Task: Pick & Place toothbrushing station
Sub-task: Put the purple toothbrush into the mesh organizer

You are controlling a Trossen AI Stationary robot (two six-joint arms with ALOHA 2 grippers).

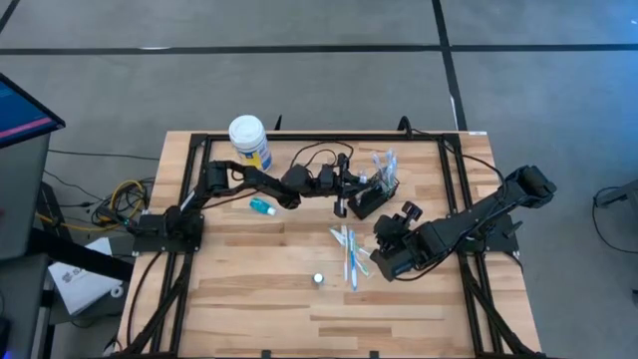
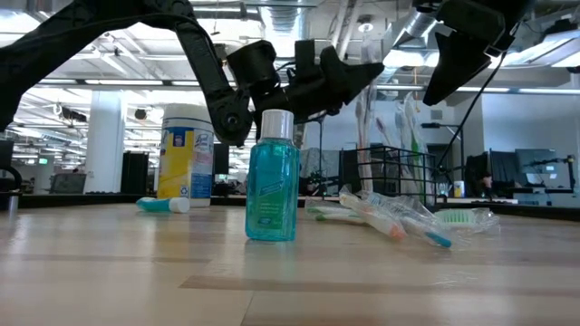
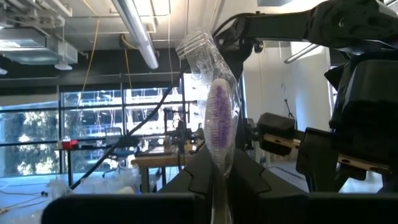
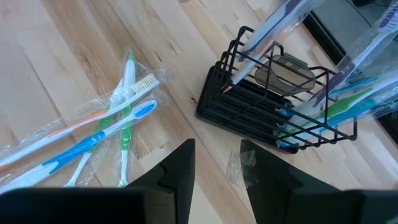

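Over the holder: your left gripper (image 1: 346, 188) pinches a wrapped toothbrush (image 3: 219, 124) upright, ready for the wire-mesh holder (image 4: 273, 106).
Right gripper (image 4: 216, 168): jaws apart, empty, above loose toothbrushes (image 4: 102, 127).

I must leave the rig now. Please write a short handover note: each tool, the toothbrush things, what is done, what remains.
Left tool: at the black wire-mesh holder, gripping one plastic-wrapped toothbrush.
Right tool: open, empty, hovering beside the holder.
Done: several wrapped toothbrushes stand in the holder.
Left: loose white, blue and green toothbrushes lying on the wooden table; small teal tube lying near the white-lidded jar; teal bottle upright at the front.
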